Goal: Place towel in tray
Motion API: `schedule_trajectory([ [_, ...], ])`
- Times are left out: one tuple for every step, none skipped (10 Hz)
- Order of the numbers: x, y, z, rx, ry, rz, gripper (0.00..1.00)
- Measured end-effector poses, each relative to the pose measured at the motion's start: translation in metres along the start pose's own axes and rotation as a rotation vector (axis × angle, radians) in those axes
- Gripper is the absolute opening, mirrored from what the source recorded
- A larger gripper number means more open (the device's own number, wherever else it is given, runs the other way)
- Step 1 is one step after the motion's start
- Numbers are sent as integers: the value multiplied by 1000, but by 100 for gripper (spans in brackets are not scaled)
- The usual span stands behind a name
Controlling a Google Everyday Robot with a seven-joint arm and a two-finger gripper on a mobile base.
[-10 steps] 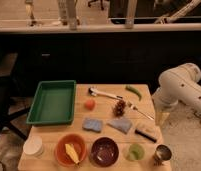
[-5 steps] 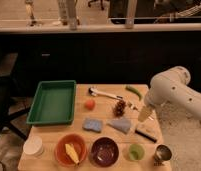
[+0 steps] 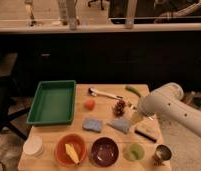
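The towel [image 3: 121,125] is a small grey folded cloth lying flat on the wooden table, right of centre. The green tray [image 3: 51,102] stands at the table's left, with nothing in it that I can see. My gripper [image 3: 136,118] hangs from the white arm [image 3: 166,105], which reaches in from the right. It is above and to the right of the towel, near its right edge. I cannot tell whether it touches the towel.
A blue sponge [image 3: 92,124] lies left of the towel. Around it are an orange fruit [image 3: 89,104], dark grapes [image 3: 119,106], a white-handled utensil [image 3: 105,93], a green vegetable [image 3: 133,91] and a black brush [image 3: 145,134]. Along the front stand a white cup [image 3: 33,146], an orange bowl [image 3: 70,149], a maroon bowl [image 3: 104,151], a green cup [image 3: 134,151] and a metal cup [image 3: 162,154].
The arm has swung left from the table's right edge toward the centre, bringing the gripper down toward the towel. The objects on the table have not moved.
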Motion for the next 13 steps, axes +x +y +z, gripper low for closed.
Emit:
schedule_trajectory([
  [-3,2,3,2,-18,-11,80],
  [-4,2,4,2,-20,-13,80],
  [-4,2,4,1,-20,-12,80],
  [-4,2,3,1,-20,-12,80],
  [-4,3,4,1,-20,-12,80],
  [-4,3,4,-1,-19,-14,80],
  [-2,5,6,-12,-15,-14,80],
  [-1,9,13,-23,-16,-17,80],
  [0,15,24,-34,-26,-21,80],
  [3,20,34,-35,-36,-24,80],
  [4,24,42,-36,-51,-25,80],
  [5,28,48,-40,-75,-22,80],
  [5,30,52,-49,-97,-23,80],
])
